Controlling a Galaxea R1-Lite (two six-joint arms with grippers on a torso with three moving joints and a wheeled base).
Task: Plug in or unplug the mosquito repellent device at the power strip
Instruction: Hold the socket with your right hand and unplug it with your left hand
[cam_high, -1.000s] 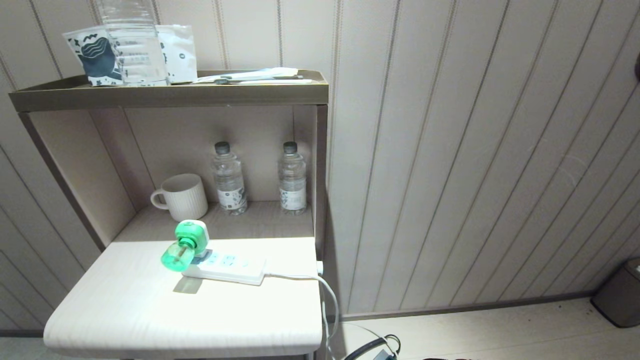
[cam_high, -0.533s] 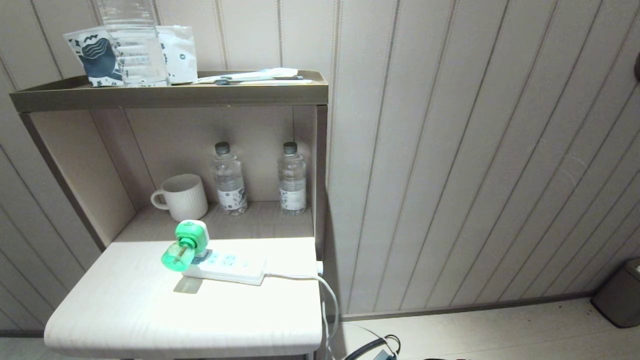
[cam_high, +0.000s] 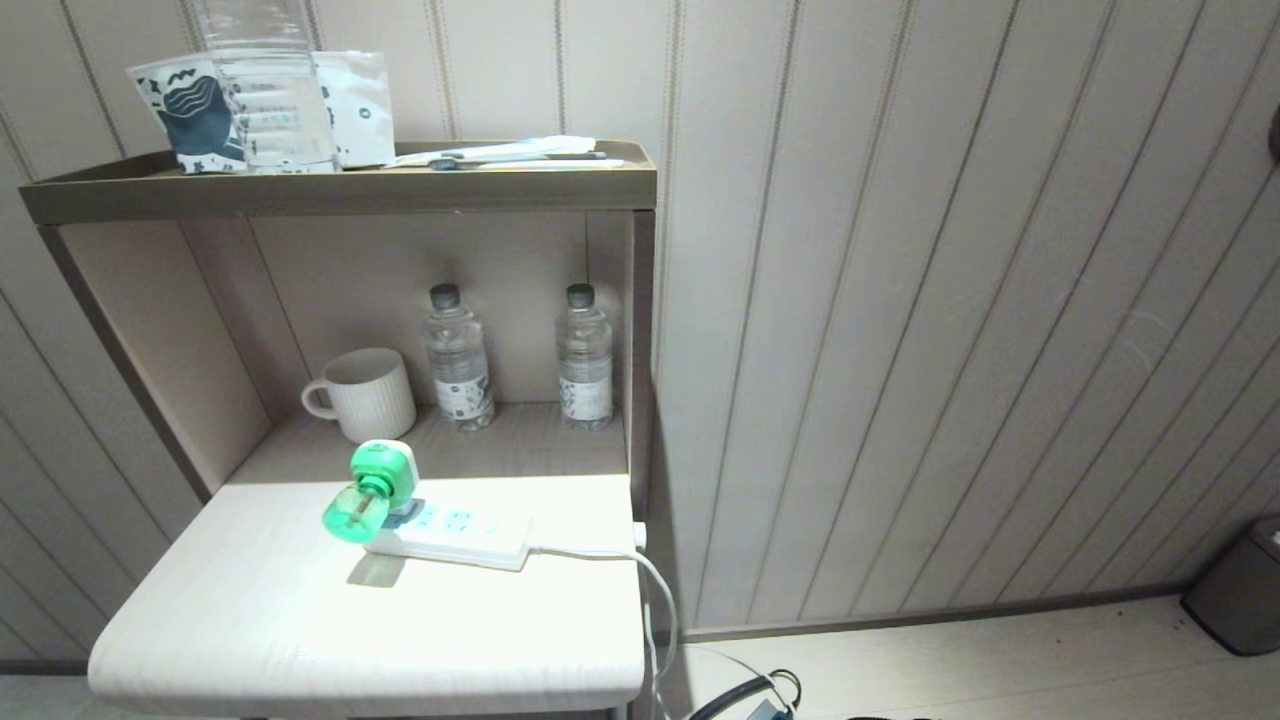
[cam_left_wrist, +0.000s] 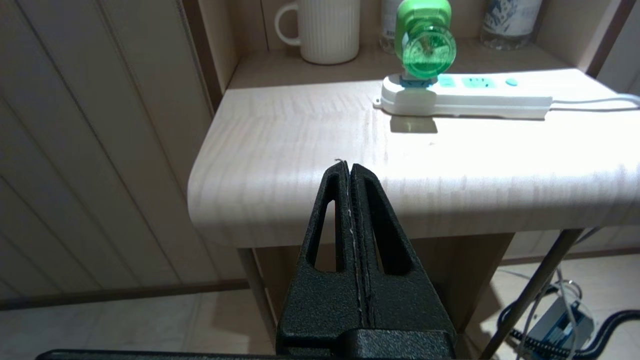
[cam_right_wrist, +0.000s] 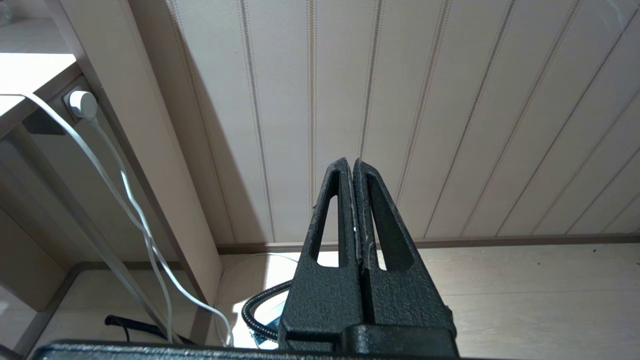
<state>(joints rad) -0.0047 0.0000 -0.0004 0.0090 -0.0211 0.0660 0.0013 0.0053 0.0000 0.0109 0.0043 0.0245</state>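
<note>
Black left pincer (cam_left_wrist: 350, 167) pressed together, level, short of the table (cam_left_wrist: 280, 165).

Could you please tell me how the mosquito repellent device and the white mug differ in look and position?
The mosquito repellent device is green and white, with a translucent bottle; the mug is plain ribbed white with a handle. The device is smaller than the mug. The device sits plugged into the end socket of the power strip, its bottle sticking out sideways; the mug stands upright in the shelf recess behind. Neither gripper touches either.

The left gripper (cam_left_wrist: 350, 167), jaws pressed together, hangs before the table edge (cam_left_wrist: 280, 220), empty.
</note>
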